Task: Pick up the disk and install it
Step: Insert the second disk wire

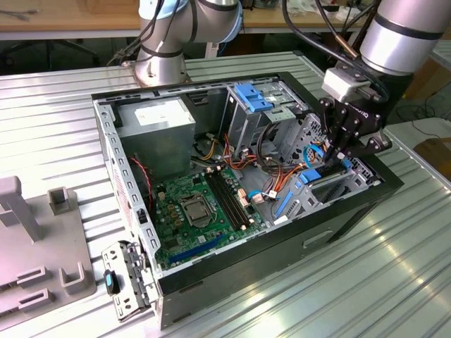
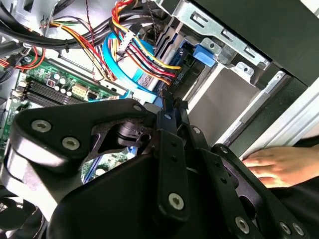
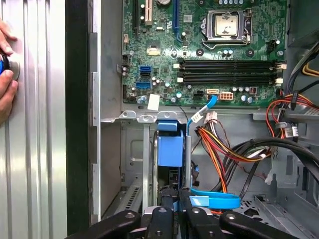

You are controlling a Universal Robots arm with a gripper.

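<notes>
One arm is working inside the open computer case (image 1: 211,169), which lies on the ribbed metal bench (image 1: 338,282).

Risk: loose power leads (image 3: 234,149) and a flat blue data cable (image 3: 214,201) lie just beside the insertion path. If the disk is pressed home with a lead trapped, it could pinch the wiring or jam askew in the drive cage (image 1: 331,186). A person's hand (image 2: 279,167) rests on the bench beside the case wall, near the arm; sudden motion there is a hazard.

Jaws: the gripper (image 3: 174,201) appears drawn nearly together on the edge of the disk (image 3: 171,149), which stands on edge, blue carrier outward, partly seated in the cage bay beside the motherboard (image 3: 209,45). Full seating cannot be confirmed.
</notes>
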